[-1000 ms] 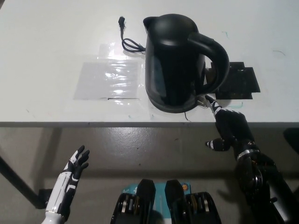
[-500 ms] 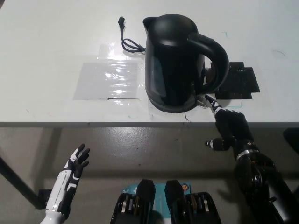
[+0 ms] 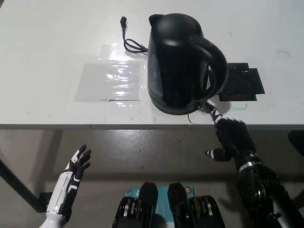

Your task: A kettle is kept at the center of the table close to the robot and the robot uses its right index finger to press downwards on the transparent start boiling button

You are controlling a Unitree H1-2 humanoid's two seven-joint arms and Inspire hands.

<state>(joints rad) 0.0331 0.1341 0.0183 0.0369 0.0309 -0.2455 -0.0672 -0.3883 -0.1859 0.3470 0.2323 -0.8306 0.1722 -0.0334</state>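
A black electric kettle (image 3: 183, 61) stands on the white table (image 3: 57, 42) near its front edge, handle toward the right. My black right hand (image 3: 230, 135) is below the table's front edge at the right, one finger stretched up so its tip touches the small clear switch (image 3: 205, 105) at the foot of the handle. Its other fingers are curled in. My white left hand (image 3: 73, 178) rests low at the lower left, under the table edge, fingers spread and holding nothing.
A black power cord with plug (image 3: 129, 35) lies behind the kettle to the left. A clear plastic sheet (image 3: 111, 80) is taped flat left of the kettle. A black mat (image 3: 242, 84) lies to its right.
The kettle has turned slightly, its handle swinging closer to the body and its spout shifting right. My right hand has moved a little left and down, fingertip still at the switch.
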